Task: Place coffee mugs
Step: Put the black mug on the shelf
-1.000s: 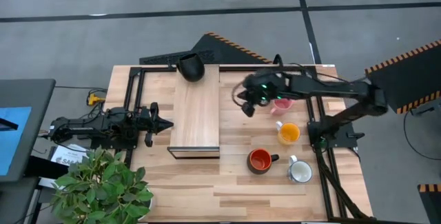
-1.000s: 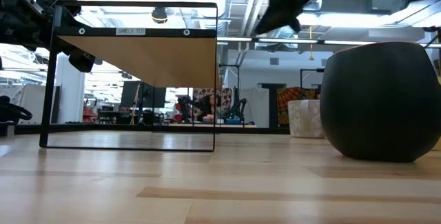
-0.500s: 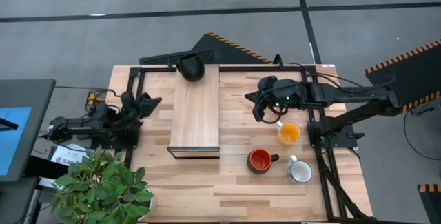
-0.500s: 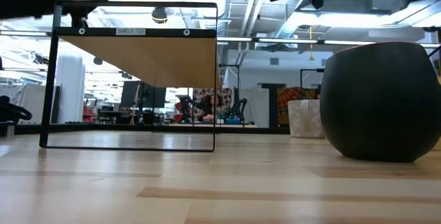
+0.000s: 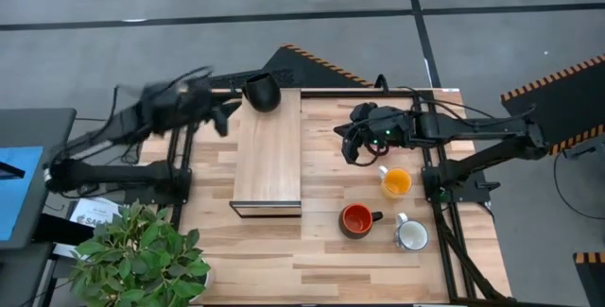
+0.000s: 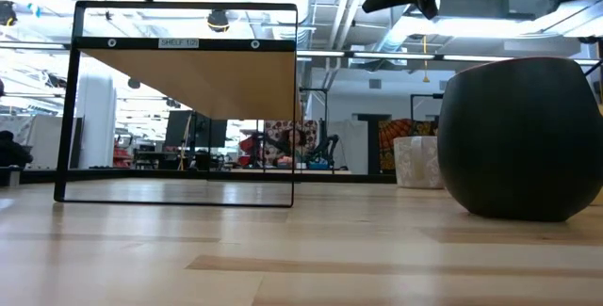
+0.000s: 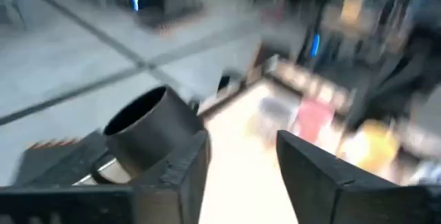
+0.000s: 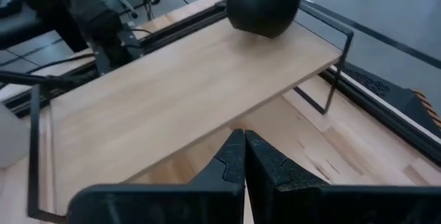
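The black mug [image 5: 263, 92] stands upright at the far end of the wooden shelf [image 5: 268, 156], its dark hollow showing nothing inside; the right wrist view shows its round body [image 6: 521, 138] resting on the wood. On the tabletop [image 5: 312, 260] to the right of the shelf stand the orange-yellow mug [image 5: 395, 182], the red-orange mug [image 5: 356, 219] and the white mug [image 5: 411, 236], all upright with mouths up; nothing can be made out inside them. The left pincer [image 5: 219, 110] hangs blurred just beside the black mug, its fingers [image 7: 186, 169] spread apart and gripping nothing, the mug's open mouth [image 7: 148, 131] just beyond them. The right pincer [image 5: 352, 146] hovers above the tabletop between the shelf and the orange-yellow mug, its fingers [image 8: 231, 165] pressed together, empty. A potted plant [image 5: 146, 255] sits at the near left corner.
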Controlling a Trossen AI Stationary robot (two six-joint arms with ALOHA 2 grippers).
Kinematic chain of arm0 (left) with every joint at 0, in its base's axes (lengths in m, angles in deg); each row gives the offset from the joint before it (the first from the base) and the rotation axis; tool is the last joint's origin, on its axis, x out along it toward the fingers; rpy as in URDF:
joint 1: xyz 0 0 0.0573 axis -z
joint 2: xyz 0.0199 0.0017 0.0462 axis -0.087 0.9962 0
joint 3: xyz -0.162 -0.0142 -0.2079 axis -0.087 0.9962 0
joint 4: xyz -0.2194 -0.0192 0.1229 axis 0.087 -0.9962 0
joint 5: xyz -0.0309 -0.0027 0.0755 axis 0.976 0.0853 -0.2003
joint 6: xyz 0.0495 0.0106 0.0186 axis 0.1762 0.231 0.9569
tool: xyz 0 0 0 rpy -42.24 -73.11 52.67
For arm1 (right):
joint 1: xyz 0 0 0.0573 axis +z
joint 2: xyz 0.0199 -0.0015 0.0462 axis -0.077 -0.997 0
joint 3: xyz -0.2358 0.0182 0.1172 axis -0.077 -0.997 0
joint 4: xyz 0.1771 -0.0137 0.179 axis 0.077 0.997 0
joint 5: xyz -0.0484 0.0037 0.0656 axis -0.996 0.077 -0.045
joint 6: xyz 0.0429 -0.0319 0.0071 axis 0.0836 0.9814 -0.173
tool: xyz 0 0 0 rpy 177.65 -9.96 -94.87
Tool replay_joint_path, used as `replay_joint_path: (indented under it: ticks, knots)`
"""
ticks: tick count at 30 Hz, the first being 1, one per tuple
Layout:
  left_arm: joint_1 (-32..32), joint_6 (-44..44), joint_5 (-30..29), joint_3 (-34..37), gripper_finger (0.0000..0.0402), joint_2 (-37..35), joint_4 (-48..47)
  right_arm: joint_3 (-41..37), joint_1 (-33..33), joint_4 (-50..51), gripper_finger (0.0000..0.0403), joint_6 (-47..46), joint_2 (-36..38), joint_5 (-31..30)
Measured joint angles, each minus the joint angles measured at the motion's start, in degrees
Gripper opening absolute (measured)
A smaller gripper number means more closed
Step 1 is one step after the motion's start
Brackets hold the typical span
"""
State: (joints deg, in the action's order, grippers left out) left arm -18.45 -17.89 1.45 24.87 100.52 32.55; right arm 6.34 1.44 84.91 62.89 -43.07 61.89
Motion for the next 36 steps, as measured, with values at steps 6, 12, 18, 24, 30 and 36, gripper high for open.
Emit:
replay_joint_path:
  ticks: [6,12,18,24,30,36]
  knots:
    - [-17.4,10.4,25.0,-22.2,0.0191,21.8,-22.7,0.0,0.1,0.2,0.0023,0.3,0.0,0.3]
    - [-26.3,12.8,32.3,-40.4,0.0193,39.0,-36.8,0.0,0.8,0.2,0.0024,0.3,0.0,0.4]
    - [-27.5,16.0,35.3,-50.6,0.0193,46.9,-43.2,0.0,1.4,0.5,0.0024,0.3,0.0,0.4]
    - [-27.5,18.7,34.6,-51.8,0.0193,49.1,-45.8,0.0,1.5,1.1,0.0024,0.1,0.0,0.4]
    - [-27.5,20.2,31.6,-51.3,0.0193,49.1,-46.2,0.0,1.5,1.1,0.0024,0.1,0.0,0.4]
    - [-27.3,21.6,33.2,-51.3,0.0193,49.1,-48.1,0.0,1.5,1.0,0.0024,0.1,0.0,0.4]
